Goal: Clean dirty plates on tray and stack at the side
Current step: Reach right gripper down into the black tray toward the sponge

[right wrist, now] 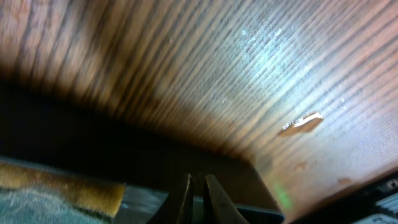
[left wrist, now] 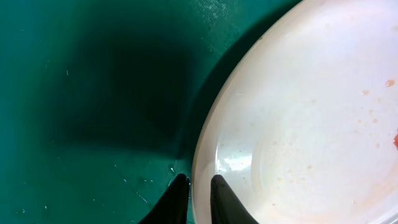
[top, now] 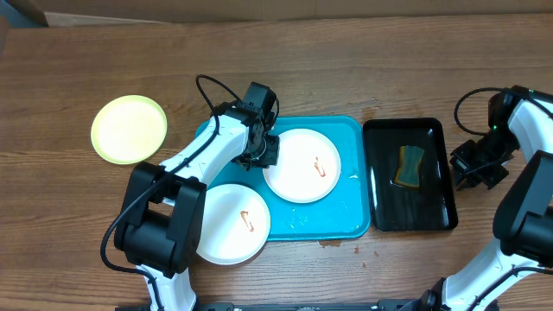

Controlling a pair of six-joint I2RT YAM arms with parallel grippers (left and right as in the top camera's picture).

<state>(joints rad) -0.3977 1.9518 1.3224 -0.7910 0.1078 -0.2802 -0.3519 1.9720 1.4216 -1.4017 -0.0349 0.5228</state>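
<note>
Pinching rim of central white plate (top: pixel 302 164) with left gripper (left wrist: pixel 199 179). Set aside upper left, off tray (top: pixel 346 216): green-rimmed plate (top: pixel 129 129). Yet to wipe: both smeared whites, lower-left plate (top: pixel 232 225) included.

Turquoise tray (top: pixel 346 220), smeared white plate (top: pixel 302 164) inside, second smeared plate (top: pixel 232 223) overhanging its corner, yellow-green plate (top: pixel 129 129) apart

Overhead: we look straight down from high up, and part of the counter (top: pixel 346 69) and both arms are in frame.

Left wrist: we sit very close, facing down past the left end effector (left wrist: pixel 199 180) onto the tray (left wrist: pixel 93 93) floor and the plate (left wrist: pixel 311 124) rim. The overhead shares this spot.

Right wrist: we look low and close past the right end effector (right wrist: pixel 198 180) at the wood beside the black tray (top: pixel 384 207), which the overhead also shows.
</note>
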